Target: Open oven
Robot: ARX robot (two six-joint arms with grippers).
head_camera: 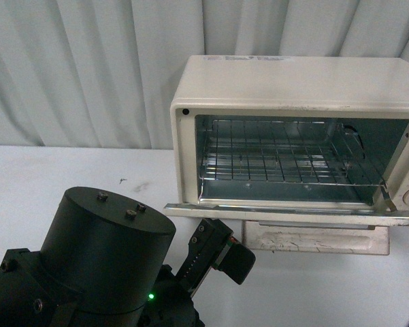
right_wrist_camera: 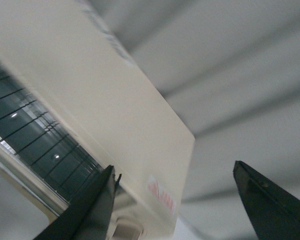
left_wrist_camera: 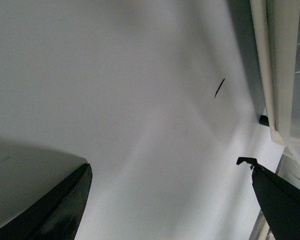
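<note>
**Oven door down, the opening step looks done**

The oven (head_camera: 292, 88) stands on the white tabletop (head_camera: 68, 170), towards the right of the front view, with a pale pleated curtain (head_camera: 88, 68) behind it. Its door (head_camera: 313, 238) is swung all the way down and lies roughly level in front of the cavity. The wire rack (head_camera: 286, 160) inside is in plain sight.

The left tool (left_wrist_camera: 169, 200) has its fingers set apart and holds nothing. It hangs above bare tabletop, just beside the oven's left front corner and not touching it. The right tool (right_wrist_camera: 174, 200) is also spread and empty. Its camera looks along the oven's top panel, and only a dark bit of it shows at the bottom right corner of the front view.

By my reading the opening itself is finished and little or nothing is left. Any next move calls only for drawing the left arm back without clipping the lowered door's edge.
</note>
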